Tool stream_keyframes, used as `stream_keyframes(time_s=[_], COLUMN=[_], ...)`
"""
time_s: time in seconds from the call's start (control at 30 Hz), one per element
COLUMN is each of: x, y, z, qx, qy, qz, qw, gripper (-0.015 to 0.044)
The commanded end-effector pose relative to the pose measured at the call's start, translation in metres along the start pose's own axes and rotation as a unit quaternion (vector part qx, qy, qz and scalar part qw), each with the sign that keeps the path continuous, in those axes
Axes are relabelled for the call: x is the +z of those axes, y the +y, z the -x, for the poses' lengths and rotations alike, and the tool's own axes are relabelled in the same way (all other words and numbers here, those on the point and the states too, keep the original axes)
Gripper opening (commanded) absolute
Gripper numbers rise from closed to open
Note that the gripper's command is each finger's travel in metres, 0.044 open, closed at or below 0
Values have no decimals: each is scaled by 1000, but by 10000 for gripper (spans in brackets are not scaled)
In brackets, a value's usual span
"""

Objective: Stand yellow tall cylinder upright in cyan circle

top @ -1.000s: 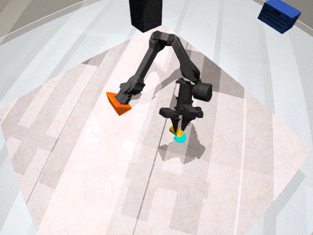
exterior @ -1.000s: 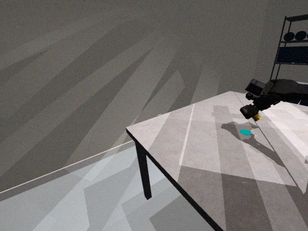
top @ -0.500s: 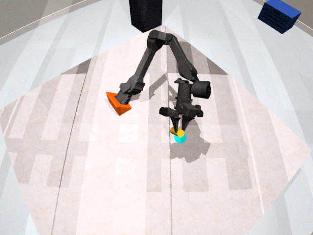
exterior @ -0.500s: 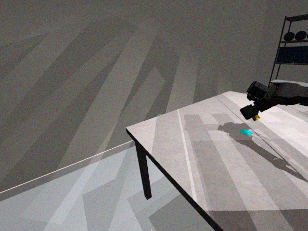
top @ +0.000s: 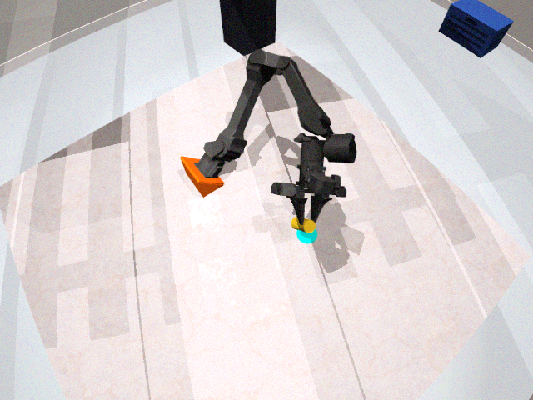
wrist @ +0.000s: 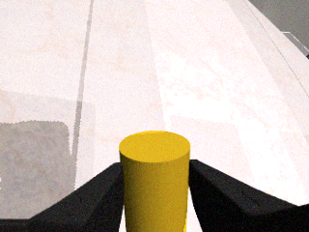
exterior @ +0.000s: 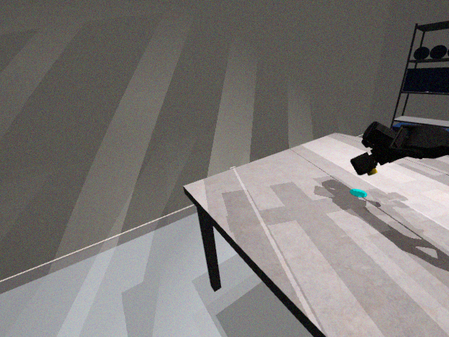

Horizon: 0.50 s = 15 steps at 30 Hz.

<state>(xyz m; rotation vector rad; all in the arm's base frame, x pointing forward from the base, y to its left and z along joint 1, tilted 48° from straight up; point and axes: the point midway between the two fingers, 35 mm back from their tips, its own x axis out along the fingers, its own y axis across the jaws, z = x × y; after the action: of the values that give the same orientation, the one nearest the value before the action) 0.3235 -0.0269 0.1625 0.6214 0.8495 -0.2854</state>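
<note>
Pincer (top: 306, 222) fingers are clamping the yellow cylinder (wrist: 154, 181) between them, closed only partway because the body fills the gap, and I am seeing that grip most plainly from the wrist, where a dark finger (wrist: 92, 203) is pressing each side and the flat round end is facing the lens. From the top I am watching the cylinder (top: 302, 224) lying crosswise in the fingertips, more sideways than upright, and sitting at the far edge of the cyan circle (top: 306, 236), overlapping it in that view. From the side I am reading it differently: the cylinder (exterior: 372, 171) is hanging in the air, only its tip peeking out under the pincer (exterior: 366, 167), with the circle (exterior: 358, 192) lying flat on the table (exterior: 275, 232) below it and clearly apart. Back near the arm's base I am noting an orange wedge (top: 201, 178), well away from the circle. A blue box (top: 475, 27) is sitting off the table in the far corner.
</note>
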Motion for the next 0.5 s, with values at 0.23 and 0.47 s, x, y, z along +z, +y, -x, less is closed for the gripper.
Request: stream_keyframes(time_s=[0.23,0.47], x=[1,1], y=[1,1], z=[2,4], qx=[2,5], qy=[-37,-60], qz=[-12,-20], qw=[999,998], gripper=[105,105])
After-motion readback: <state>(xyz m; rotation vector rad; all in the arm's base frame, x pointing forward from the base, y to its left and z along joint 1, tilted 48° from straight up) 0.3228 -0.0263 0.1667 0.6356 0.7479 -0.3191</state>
